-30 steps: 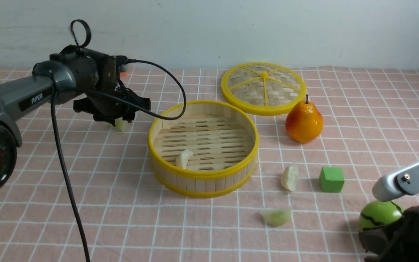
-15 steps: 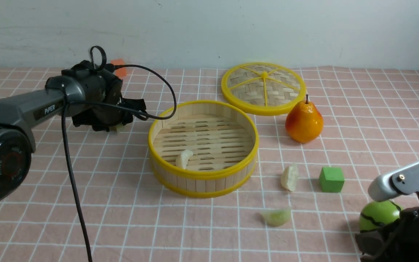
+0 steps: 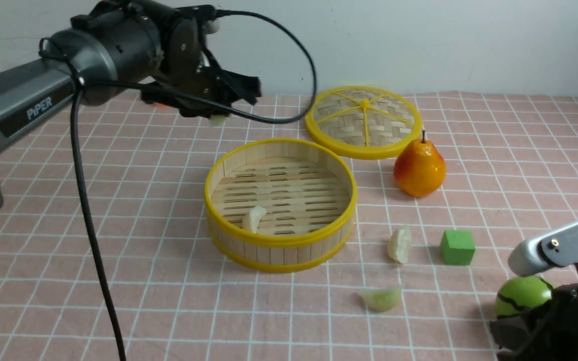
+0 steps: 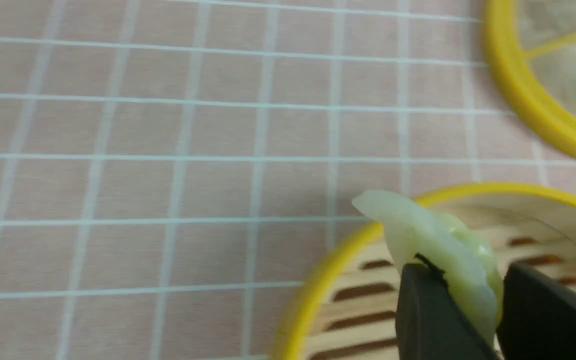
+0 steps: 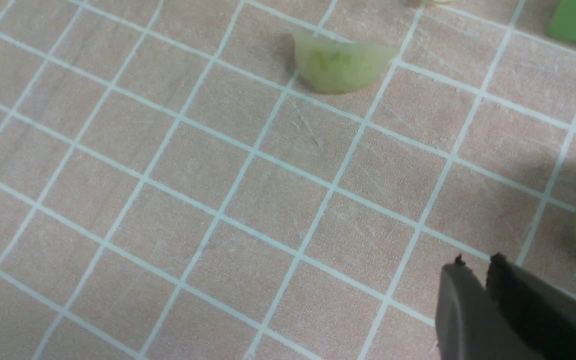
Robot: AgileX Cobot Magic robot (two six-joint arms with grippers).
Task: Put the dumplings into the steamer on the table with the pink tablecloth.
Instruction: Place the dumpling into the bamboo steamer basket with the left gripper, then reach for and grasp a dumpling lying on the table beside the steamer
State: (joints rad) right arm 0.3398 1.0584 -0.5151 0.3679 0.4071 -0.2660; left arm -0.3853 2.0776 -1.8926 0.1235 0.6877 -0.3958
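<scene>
The steamer (image 3: 280, 239) stands mid-table on the pink tablecloth (image 3: 118, 250), with one dumpling (image 3: 253, 219) on its slatted floor. My left gripper (image 3: 217, 119) is raised above the table, behind and left of the steamer, shut on a pale green dumpling (image 4: 438, 250); the steamer's yellow rim (image 4: 318, 280) shows below it. Two dumplings lie on the cloth right of the steamer: a whitish one (image 3: 400, 245) and a greenish one (image 3: 381, 299), which also shows in the right wrist view (image 5: 340, 66). My right gripper (image 5: 475, 262) is shut and empty, low at the front right.
The flat woven lid (image 3: 364, 121) lies behind the steamer. An orange pear (image 3: 419, 168) stands to the steamer's right. A green cube (image 3: 456, 246) sits beside the whitish dumpling. A green striped ball (image 3: 522, 296) sits near my right arm.
My left gripper has risen off the cloth with the dumpling and moved right, toward the steamer. The right arm has barely moved.
</scene>
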